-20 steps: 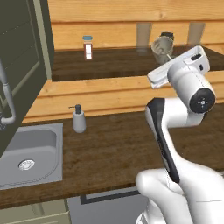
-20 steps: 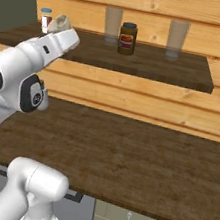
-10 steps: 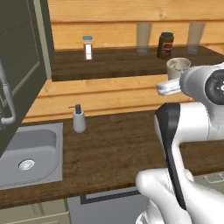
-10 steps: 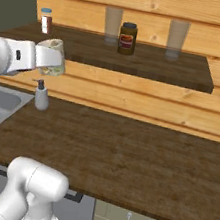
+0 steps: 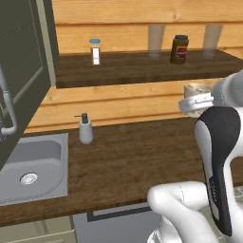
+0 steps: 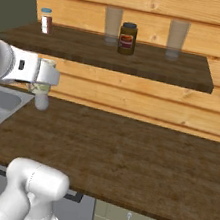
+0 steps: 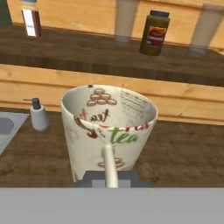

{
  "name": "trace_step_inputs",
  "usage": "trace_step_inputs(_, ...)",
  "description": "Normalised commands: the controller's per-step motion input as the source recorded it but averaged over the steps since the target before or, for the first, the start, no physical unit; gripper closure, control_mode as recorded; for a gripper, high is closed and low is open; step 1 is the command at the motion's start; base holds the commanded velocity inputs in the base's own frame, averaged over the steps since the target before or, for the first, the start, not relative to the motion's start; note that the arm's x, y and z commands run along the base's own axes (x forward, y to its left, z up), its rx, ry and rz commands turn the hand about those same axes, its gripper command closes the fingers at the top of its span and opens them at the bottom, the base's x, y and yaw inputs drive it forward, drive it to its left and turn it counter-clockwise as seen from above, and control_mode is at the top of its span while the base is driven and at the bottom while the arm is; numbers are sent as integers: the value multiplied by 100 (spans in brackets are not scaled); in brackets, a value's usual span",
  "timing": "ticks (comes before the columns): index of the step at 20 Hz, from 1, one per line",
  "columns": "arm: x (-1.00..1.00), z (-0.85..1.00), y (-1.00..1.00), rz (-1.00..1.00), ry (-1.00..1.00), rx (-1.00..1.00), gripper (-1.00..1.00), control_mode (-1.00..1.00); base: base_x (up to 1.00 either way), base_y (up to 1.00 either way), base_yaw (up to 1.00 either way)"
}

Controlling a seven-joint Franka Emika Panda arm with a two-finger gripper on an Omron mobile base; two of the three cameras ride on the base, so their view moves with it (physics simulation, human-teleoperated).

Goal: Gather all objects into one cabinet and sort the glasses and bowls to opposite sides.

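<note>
Cabinet (image 5: 23,66) first, since it's the biggest thing going: its olive-grey door hangs at the far left of the left base view with the long bar handle (image 5: 5,102) facing out, and I can't see the inside shelf from here. Below it the counter (image 5: 123,161) runs the whole width, with the sink (image 5: 40,154) sunk into its left end and the dark wood shelf (image 5: 142,71) on the wall above its back edge. Now the bit that matters: the tumbler (image 7: 109,127) is up in the air over the counter, upright, mouth up, in front of and a little below that wood shelf. The gripper (image 7: 108,174) is clamped on its handle, and both of the fingers (image 7: 107,162) look to be outside the cup, so it reads as a handle pinch. From the tumbler, the cabinet is off to the robot's left and higher up, past the soap dispenser (image 5: 85,130) and the sink. But my guess is the coming move is a lowering down to the counter. It needs to keep the cup's axis vertical on the way down.
</note>
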Motion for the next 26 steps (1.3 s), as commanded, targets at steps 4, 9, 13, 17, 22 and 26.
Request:
trace_step_inputs(4, 0, -95, 0, 13, 0, 1, 100, -100, 0, 0, 0)
trace_step_inputs(9, 0, -47, 0, 3, 0, 0, 100, -100, 0, 0, 0)
trace_step_inputs(13, -19, -31, 0, 0, 0, 0, 100, -100, 0, 0, 0)
trace_step_inputs(17, -18, -6, 0, 0, 0, 0, 100, -100, 0, 0, 0)
trace_step_inputs(22, -6, -50, 0, 0, 0, 0, 100, -100, 0, 0, 0)
trace_step_inputs(26, 0, -91, 0, 0, 0, 0, 100, -100, 0, 0, 0)
